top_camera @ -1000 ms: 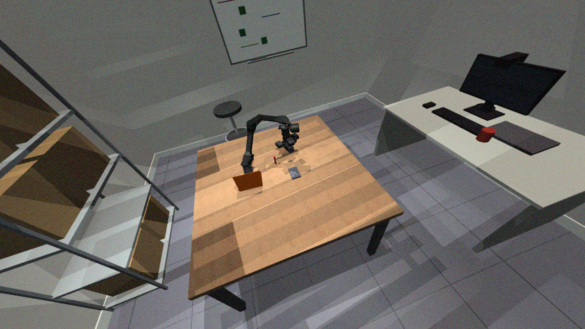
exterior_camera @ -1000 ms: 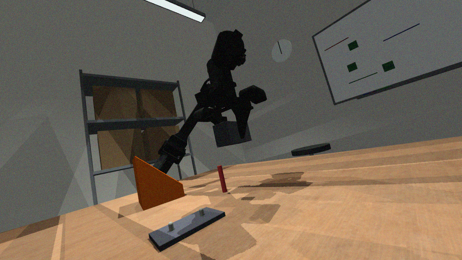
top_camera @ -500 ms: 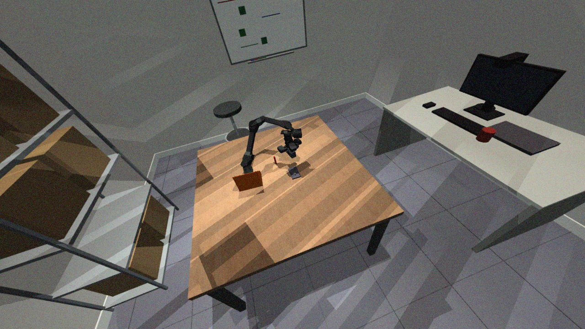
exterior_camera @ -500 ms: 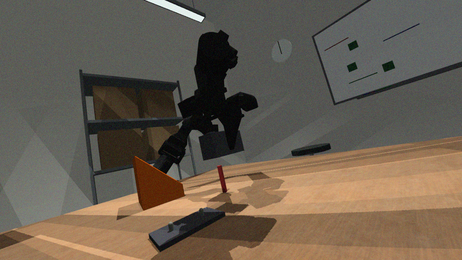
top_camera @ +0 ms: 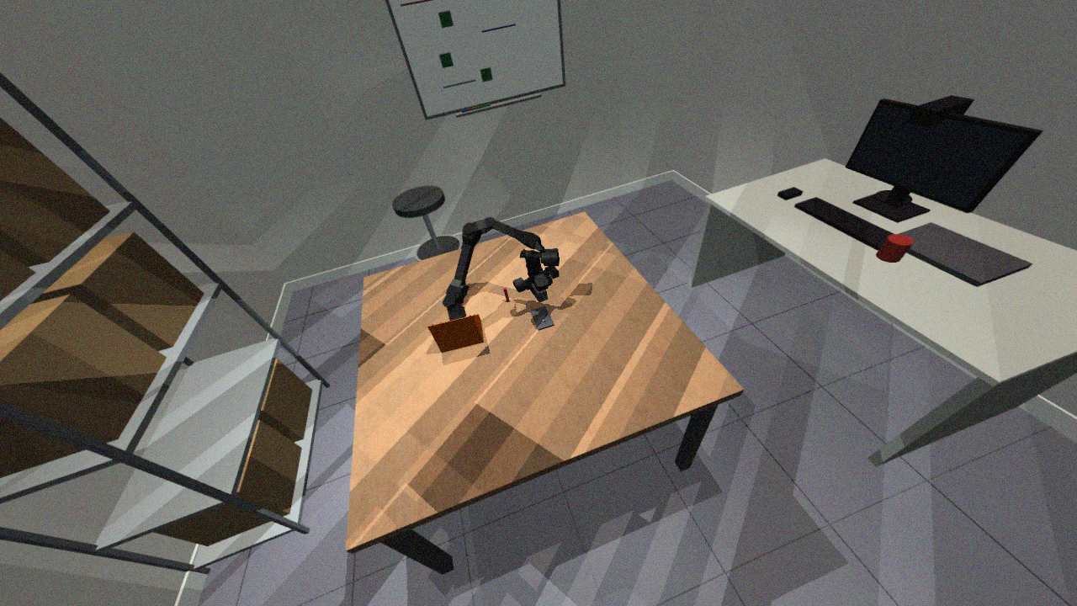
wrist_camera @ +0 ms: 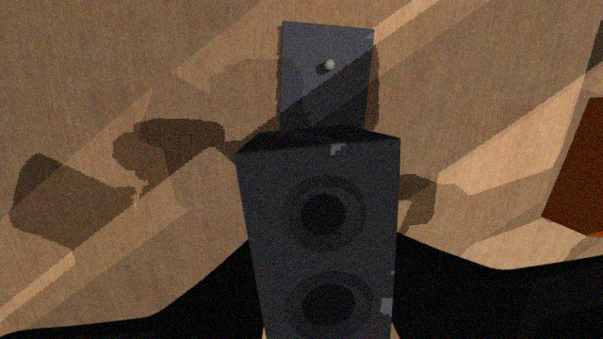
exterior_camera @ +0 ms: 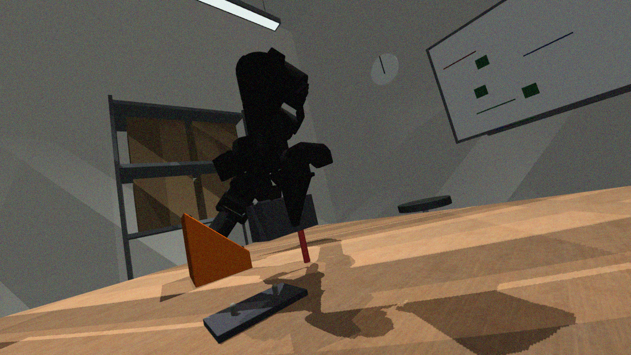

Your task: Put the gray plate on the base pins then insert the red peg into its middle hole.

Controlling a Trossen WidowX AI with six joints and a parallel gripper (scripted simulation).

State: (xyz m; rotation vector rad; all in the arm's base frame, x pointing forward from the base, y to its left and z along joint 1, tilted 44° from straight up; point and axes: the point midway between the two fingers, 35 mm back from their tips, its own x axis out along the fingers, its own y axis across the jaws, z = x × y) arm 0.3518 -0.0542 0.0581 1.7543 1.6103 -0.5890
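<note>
Two steps, neither done: plate (exterior_camera: 281,216) (wrist_camera: 320,226) still to go on base (top_camera: 542,317) (exterior_camera: 256,311) (wrist_camera: 325,80) pins, then peg (top_camera: 506,295) (exterior_camera: 303,246) in mid hole. Plate's up off table (top_camera: 527,391) (exterior_camera: 441,273) (wrist_camera: 118,268), base & peg on it. Fingers (top_camera: 540,295) (exterior_camera: 294,223) part-open, clamped on plate; peg untouched, nr base.

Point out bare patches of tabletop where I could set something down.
In the top view, bare wood lies between the orange block and the table's near edge, and right of the pinned base. Crowded: around the red peg, base and claw.
</note>
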